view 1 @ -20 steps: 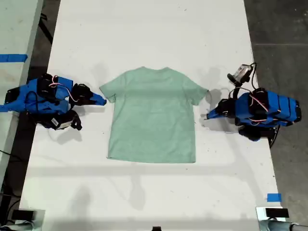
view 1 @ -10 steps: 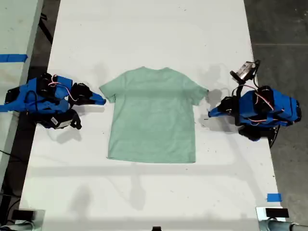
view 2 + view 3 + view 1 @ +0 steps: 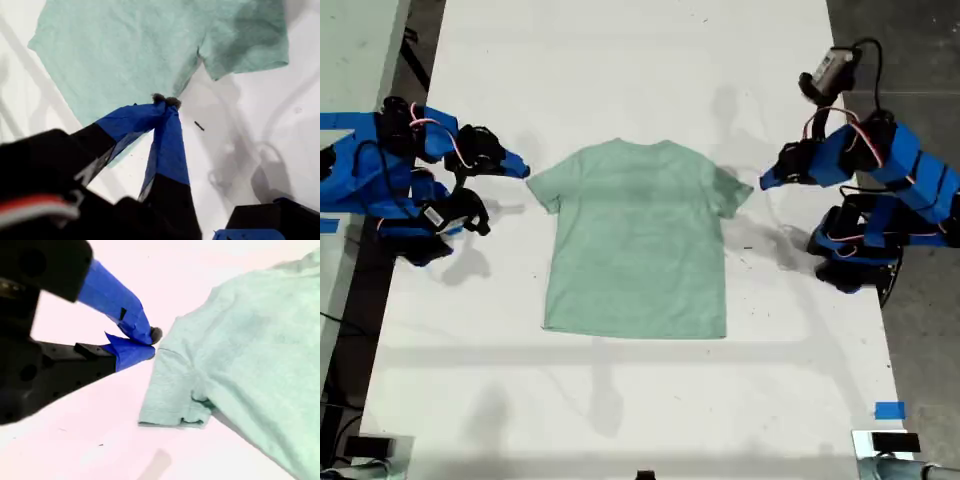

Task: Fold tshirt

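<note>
The tshirt [image 3: 638, 240] is looking like soft, matt, faintly wrinkled cloth, lying on a smooth, matt white worktop [image 3: 620, 400].

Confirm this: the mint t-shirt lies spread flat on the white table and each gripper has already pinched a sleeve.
Not right. The tshirt does lie spread flat on the white table, but neither gripper has pinched a sleeve. The wrist views show my first gripper and my second gripper shut with no cloth between their tips.
</note>
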Action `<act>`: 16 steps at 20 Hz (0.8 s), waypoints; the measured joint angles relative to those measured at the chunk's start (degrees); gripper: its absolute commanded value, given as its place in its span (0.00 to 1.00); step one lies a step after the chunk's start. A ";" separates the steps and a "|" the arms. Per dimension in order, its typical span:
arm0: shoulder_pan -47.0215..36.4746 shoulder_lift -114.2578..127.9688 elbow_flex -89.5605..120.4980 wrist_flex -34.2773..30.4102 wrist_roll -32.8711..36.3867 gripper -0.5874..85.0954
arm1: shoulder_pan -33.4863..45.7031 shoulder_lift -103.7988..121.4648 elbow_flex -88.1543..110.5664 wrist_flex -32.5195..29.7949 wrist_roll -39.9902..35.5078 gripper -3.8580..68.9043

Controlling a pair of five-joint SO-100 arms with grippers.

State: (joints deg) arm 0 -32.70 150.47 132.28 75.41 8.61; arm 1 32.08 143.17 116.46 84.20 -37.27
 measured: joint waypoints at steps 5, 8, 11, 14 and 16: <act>-8.00 -21.53 -19.60 8.96 13.71 0.01 | 10.11 -19.60 -20.83 7.65 -13.89 0.05; -10.55 -27.95 -23.38 9.05 17.58 0.02 | 12.48 -25.14 -24.61 8.61 -18.11 0.31; -11.95 -29.71 -23.64 9.05 18.81 0.03 | 13.18 -25.49 -24.70 8.61 -21.01 0.48; -12.57 -29.88 -23.64 8.79 19.07 0.04 | 14.77 -25.40 -17.75 2.64 -25.75 0.52; -12.66 -30.06 -23.55 8.35 19.07 0.05 | 16.35 -25.40 -9.84 -4.04 -28.13 0.53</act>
State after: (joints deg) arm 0 -45.35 120.41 108.72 83.76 27.69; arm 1 48.43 117.77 106.61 80.16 -65.39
